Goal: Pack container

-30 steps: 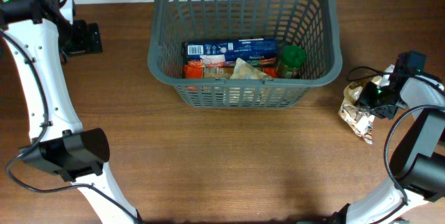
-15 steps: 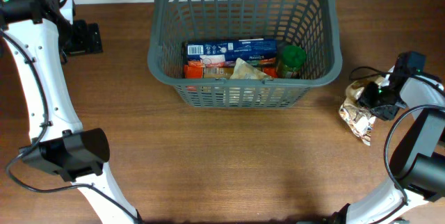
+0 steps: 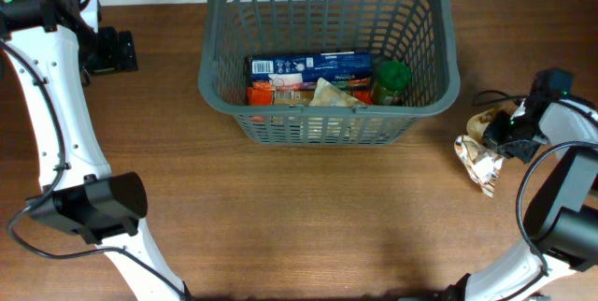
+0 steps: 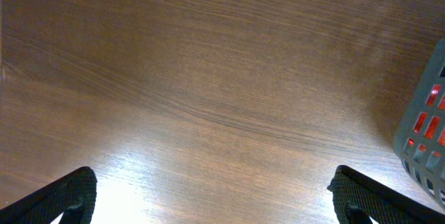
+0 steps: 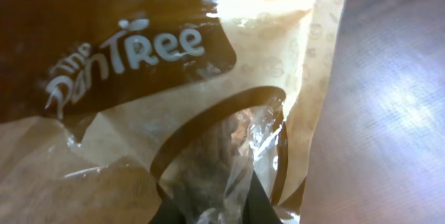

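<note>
Far middle of the wooden table (image 3: pixel 308 207): the container (image 3: pixel 448 67), upright, mouth open to the overhead camera. Holds a blue box (image 3: pixel 308 64) lying across the middle, an orange packet (image 3: pixel 263 93) and a pale crumpled wrapper (image 3: pixel 334 94) against the near wall, and a green-lidded jar (image 3: pixel 391 78) at the right end. Off its right side, apart from it, on bare wood: a crinkled tan-and-brown snack bag (image 3: pixel 476 156). Down on that bag's upper end, the right gripper (image 3: pixel 500 131); in the wrist view, fingers close together (image 5: pixel 214 213), pinching a fold of the bag's clear film (image 5: pixel 174 113). At the far left edge, well apart from the container, the left gripper (image 3: pixel 117 50): fingers spread wide (image 4: pixel 212 189), holding nothing, bare wood below, only a corner of the lattice wall (image 4: pixel 424 147) at the right of its view.
</note>
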